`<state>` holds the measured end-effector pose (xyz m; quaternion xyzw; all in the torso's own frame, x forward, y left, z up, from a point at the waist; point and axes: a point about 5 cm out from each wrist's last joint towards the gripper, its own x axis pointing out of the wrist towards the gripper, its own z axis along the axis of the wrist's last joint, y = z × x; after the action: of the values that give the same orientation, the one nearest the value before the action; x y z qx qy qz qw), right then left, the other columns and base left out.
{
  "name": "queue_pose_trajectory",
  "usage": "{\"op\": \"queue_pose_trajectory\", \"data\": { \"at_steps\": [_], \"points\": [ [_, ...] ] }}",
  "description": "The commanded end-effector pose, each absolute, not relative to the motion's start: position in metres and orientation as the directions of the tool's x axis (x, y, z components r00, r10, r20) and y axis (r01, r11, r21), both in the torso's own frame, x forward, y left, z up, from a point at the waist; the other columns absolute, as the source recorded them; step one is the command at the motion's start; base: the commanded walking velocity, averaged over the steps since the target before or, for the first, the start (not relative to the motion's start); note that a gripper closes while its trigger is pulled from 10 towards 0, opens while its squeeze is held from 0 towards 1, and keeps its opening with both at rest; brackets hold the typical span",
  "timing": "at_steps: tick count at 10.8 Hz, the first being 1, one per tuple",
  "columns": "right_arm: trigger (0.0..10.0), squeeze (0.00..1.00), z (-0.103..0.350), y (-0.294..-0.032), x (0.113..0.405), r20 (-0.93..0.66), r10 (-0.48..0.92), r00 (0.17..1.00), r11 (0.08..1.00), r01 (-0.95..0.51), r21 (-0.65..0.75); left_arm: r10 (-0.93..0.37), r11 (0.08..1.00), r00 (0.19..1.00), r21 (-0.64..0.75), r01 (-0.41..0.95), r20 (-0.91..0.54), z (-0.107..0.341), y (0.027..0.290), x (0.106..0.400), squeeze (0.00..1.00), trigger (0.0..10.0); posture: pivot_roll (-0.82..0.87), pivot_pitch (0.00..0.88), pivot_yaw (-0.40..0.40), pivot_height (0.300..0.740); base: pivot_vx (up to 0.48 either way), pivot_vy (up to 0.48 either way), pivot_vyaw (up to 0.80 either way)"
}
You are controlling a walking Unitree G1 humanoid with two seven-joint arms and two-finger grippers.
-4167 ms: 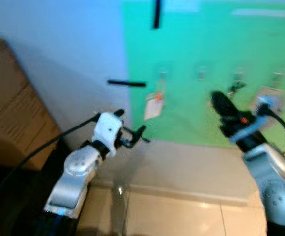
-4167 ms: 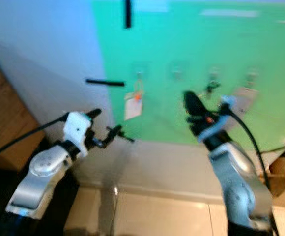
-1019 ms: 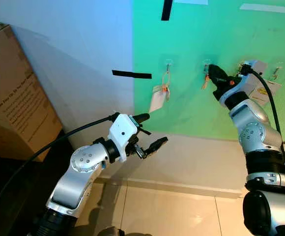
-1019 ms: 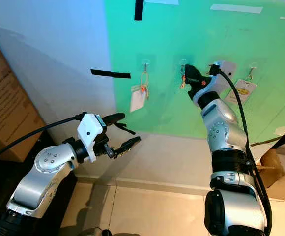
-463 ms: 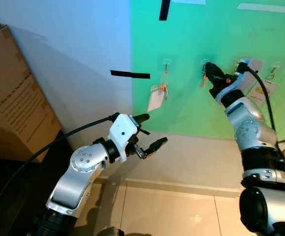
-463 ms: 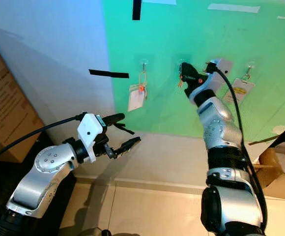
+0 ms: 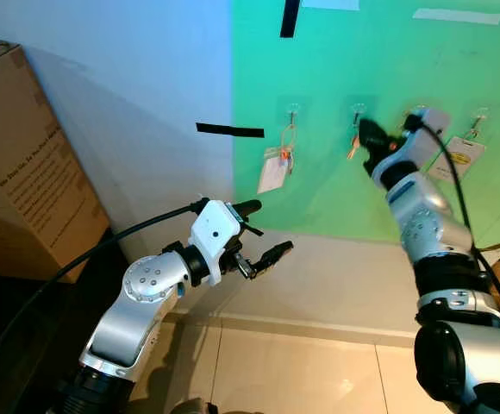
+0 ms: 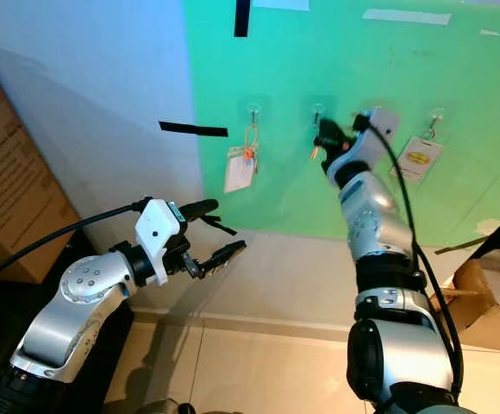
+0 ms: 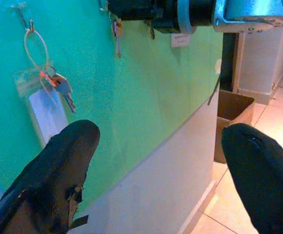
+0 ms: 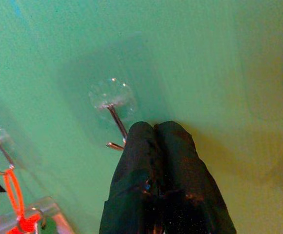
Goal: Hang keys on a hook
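Left arm point(image 7: 142, 297): silver metal segments with rounded joint housings, small screws visible on the round elbow cap. White block-shaped wrist housing point(image 7: 213, 231) just behind the fingers. Black cable point(image 7: 86, 259) running from that housing back along the arm. Left fingers point(image 9: 58, 170): two, long, matte black, rounded tips, scuffed surface.

Right arm point(image 7: 435, 250): silver segments, black bands between joints, large black rounded section at the base. White wrist housing point(image 7: 431, 121) behind the fingers; black cable point(image 7: 457, 185) looping from it down the arm. Right fingers point(image 10: 161, 185): black, matte, rounded.
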<state>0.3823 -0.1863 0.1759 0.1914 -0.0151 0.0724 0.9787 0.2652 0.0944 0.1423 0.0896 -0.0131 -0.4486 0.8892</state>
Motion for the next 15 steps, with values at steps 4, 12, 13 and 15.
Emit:
{"op": "queue_pose_trajectory", "data": {
  "at_steps": [4,12,13,15],
  "points": [
    [10.0,0.0,0.171,-0.192,0.381,0.039,0.079,0.996,0.916,-0.088,0.391,-0.805,0.574,0.592,0.189,0.796,-0.046,0.148,0.093,0.265,0.0,10.0,-0.08,0.0,0.005,0.74,0.0,0.0,0.0],
    [10.0,0.0,0.173,-0.185,0.361,0.137,0.141,0.98,0.862,-0.19,0.47,-0.799,0.583,0.599,0.184,0.792,-0.05,0.147,0.093,0.265,0.0,10.0,-0.08,0.0,0.005,0.74,0.0,0.0,0.0],
    [10.0,0.0,0.182,-0.177,0.355,0.221,0.196,0.955,0.807,-0.285,0.517,-0.801,0.58,0.597,0.182,0.794,-0.05,0.147,0.092,0.264,0.0,10.0,-0.09,0.0,0.007,0.74,0.0,0.0,0.0],
    [10.0,0.0,0.185,-0.171,0.354,0.251,0.214,0.944,0.779,-0.32,0.539,-0.804,0.576,0.593,0.18,0.797,-0.053,0.147,0.091,0.262,0.0,10.0,-0.08,0.0,0.006,0.74,0.0,0.0,0.0]
  ]
}}
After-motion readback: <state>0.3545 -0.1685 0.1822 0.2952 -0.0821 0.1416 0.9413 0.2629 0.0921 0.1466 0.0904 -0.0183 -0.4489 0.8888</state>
